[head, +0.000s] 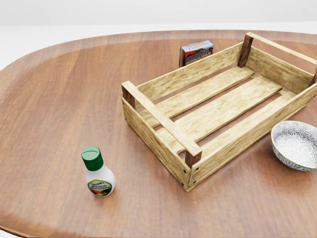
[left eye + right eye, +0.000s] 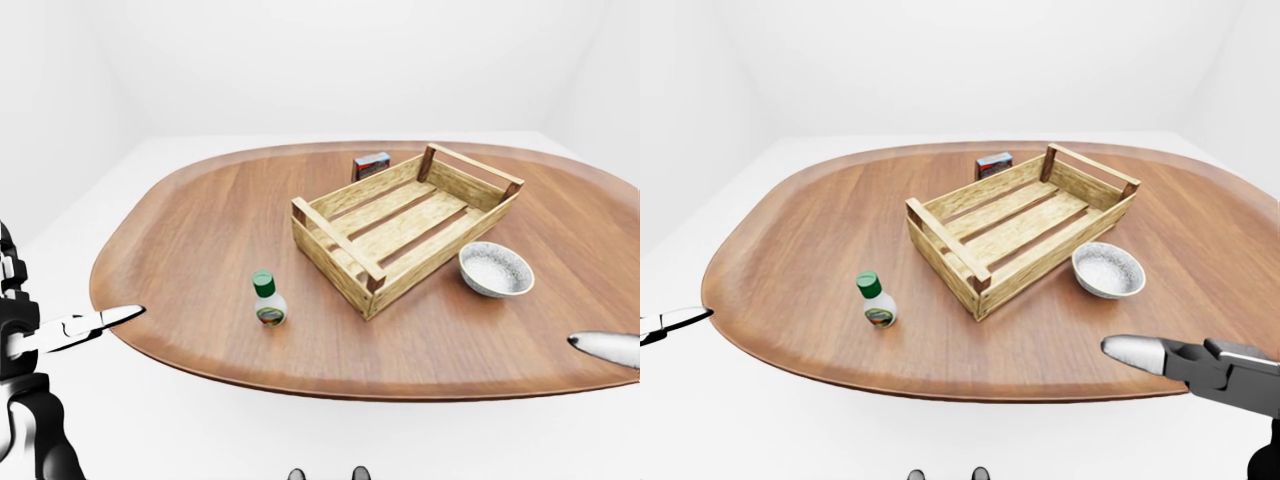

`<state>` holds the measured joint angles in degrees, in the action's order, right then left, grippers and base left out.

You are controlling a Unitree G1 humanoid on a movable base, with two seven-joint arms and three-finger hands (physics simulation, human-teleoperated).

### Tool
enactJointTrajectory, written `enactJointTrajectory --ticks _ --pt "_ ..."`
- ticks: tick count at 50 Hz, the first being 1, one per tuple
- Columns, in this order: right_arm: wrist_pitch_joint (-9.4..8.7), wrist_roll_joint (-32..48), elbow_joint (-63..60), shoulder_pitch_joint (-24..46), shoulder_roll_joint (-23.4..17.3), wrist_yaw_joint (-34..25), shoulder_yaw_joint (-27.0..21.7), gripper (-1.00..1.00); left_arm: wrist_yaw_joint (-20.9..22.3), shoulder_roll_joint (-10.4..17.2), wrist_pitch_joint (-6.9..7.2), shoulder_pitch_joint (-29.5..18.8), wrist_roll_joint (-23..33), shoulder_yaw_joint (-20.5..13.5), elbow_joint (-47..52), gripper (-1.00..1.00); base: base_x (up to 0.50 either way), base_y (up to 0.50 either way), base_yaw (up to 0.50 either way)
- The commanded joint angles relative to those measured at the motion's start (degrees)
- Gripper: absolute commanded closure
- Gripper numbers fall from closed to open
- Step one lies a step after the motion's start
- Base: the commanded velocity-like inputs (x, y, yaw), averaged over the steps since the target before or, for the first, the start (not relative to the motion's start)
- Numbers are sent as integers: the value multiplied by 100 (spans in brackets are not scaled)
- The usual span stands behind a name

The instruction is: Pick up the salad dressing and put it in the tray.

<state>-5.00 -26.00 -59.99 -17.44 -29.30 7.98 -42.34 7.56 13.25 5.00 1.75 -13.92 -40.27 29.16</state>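
Both hands hang off the near edge of the surface (image 2: 200,220), well apart from everything on it: my left hand (image 2: 85,325) shows at the left of the left-eye view with one pale fingertip stretched toward the wood, my right hand (image 2: 1185,362) comes in at the lower right of the right-eye view with a single fingertip leading, and neither holds anything, though I cannot tell how far the other fingers are spread. Going down in size, the biggest risk I see is the wooden tray (image 1: 208,106), which lies slanted across the middle with tall slatted walls; carrying the bottle in low could knock its near corner or catch the rim. A speckled bowl (image 1: 296,145) sits just beside the tray's right wall, and a wide sweep of my right arm could shove it. A small box (image 1: 196,51) stands beyond the tray's upper wall, out of the way. The salad dressing (image 1: 99,174) stands upright and alone to the lower left of the tray, near the surface's edge; it looks widest low down, but a clumsy first touch would likely tip it or roll it off. Its label shows a picture and blurred writing I cannot read, and the box's print is equally illegible.
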Motion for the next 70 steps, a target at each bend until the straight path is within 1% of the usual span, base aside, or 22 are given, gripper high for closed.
enactJointTrajectory --ticks 1,8,11,14,15,24,33,35,38,42,43,44,47,49,53,54,58,61,64,65,68,70 --pt "0 -151 0 -177 -51 39 -118 -100 46 -8 0 3 -65 -64 15 -100 45 32 0" --pt "0 108 0 -21 215 -265 -124 -100 80 -7 0 -8 -31 32 -131 -100 47 28 0" --pt "0 297 0 49 434 -471 -42 -100 128 -20 0 3 24 97 -324 -100 49 20 0" --pt "0 -645 0 -16 507 -507 -365 -100 151 22 0 -27 11 110 -630 -100 50 1 0" --pt "0 -1146 0 -96 656 -573 -541 -100 126 29 0 -29 20 136 -632 -100 50 -25 0" --pt "0 -1583 0 -353 354 -191 -693 -100 78 -18 0 34 -11 152 -319 -100 25 -48 0" --pt "0 -1037 0 -243 437 -318 -318 -100 74 -96 0 44 65 206 -93 -100 24 -49 0" --pt "0 -1126 0 -248 366 -244 -390 -100 77 -84 0 37 44 168 -87 -100 30 -47 0" --pt "0 -1454 -1 -124 360 136 -666 -100 61 -71 0 27 -6 119 42 -100 24 -24 0" --pt "0 -1214 -1 186 580 183 -759 -100 79 -135 0 35 88 241 -62 -100 0 0 0" --pt "0 -1239 -1 157 593 -7 -757 -100 84 -144 0 45 116 262 -78 -100 0 0 0" --pt "0 -1125 -1 142 458 15 -693 -100 84 -146 0 46 131 270 -88 -100 0 0 0" --pt "0 -195 0 119 195 102 -536 -100 88 -115 0 34 54 203 -2 -100 3 17 0" --pt "0 -132 0 154 369 -164 -402 -100 80 -113 0 23 72 203 -35 -100 10 50 0" --pt "0 123 0 297 791 -313 -230 -100 90 -129 0 47 149 234 -92 -100 8 37 0" --pt "0 -133 0 383 911 -382 -333 -100 97 -122 0 38 143 225 -125 -100 0 0 0" --pt "0 -127 -1 466 983 -455 -624 -100 98 -110 0 42 99 194 -107 -100 0 0 0" --pt "0 -383 -1 454 976 -365 -811 -100 92 -108 0 40 92 190 -70 -100 0 0 0" --pt "0 -253 0 339 829 -386 -566 -100 108 -129 0 60 103 196 -46 -100 0 0 0" --pt "0 -635 0 245 647 -394 -498 -100 110 -132 0 62 134 211 -67 -100 50 15 0" --pt "0 -721 0 161 365 -50 -346 -100 103 -126 0 50 133 213 -34 -100 50 7 0" --pt "0 -413 0 63 250 -10 -151 -100 111 -129 0 39 146 223 -113 -100 50 3 0"
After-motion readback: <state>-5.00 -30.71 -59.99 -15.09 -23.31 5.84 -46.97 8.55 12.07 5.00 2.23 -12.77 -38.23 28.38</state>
